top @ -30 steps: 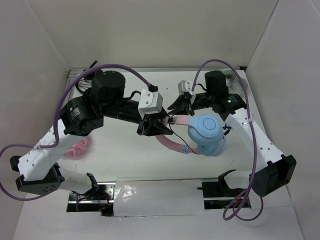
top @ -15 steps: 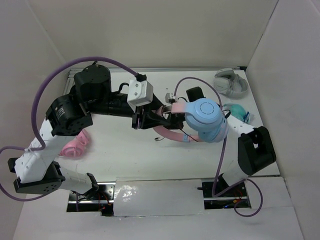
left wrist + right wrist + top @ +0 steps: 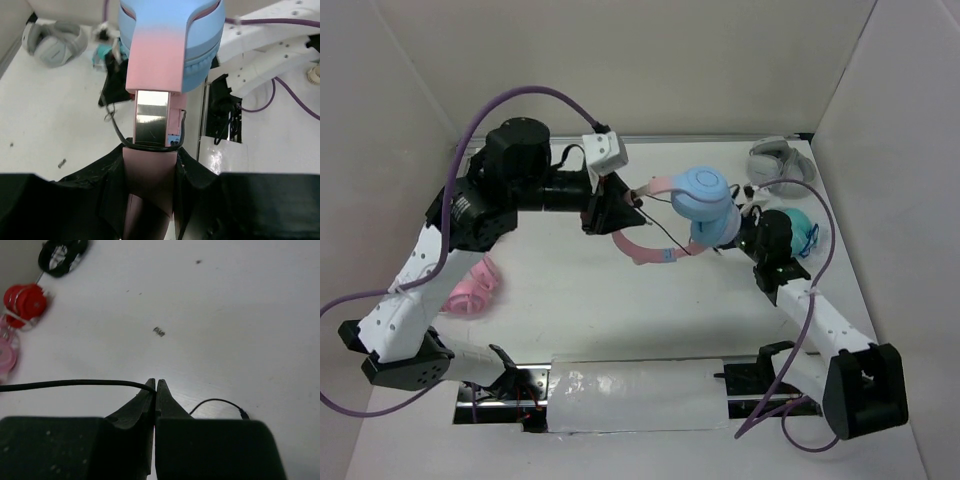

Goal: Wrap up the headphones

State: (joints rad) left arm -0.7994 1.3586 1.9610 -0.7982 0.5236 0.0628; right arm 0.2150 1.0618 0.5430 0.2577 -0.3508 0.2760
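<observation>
Right wrist view has the right pincer point(image 3: 155, 386) closed tight, its tips pinching the thin dark cable point(image 3: 75, 384) well above the surface point(image 3: 225, 300). The left pincer point(image 3: 150, 160) is clamped on the pink headband of the headphones point(image 3: 705, 200), holding them up over the back middle of the surface with the blue ear cups toward the right arm. The step in hand looks like leading the cable round the band. That would go best with the left arm steady and the right one keeping light tension, so the loops sit snug and the thin cable does not slip from the tips. The grey-white headphones point(image 3: 780, 165) and a teal object point(image 3: 805, 225) lie close beside the right wrist and could be knocked on a wide sweep. The all-pink headphones point(image 3: 470, 290) lie well apart, by the left arm.
</observation>
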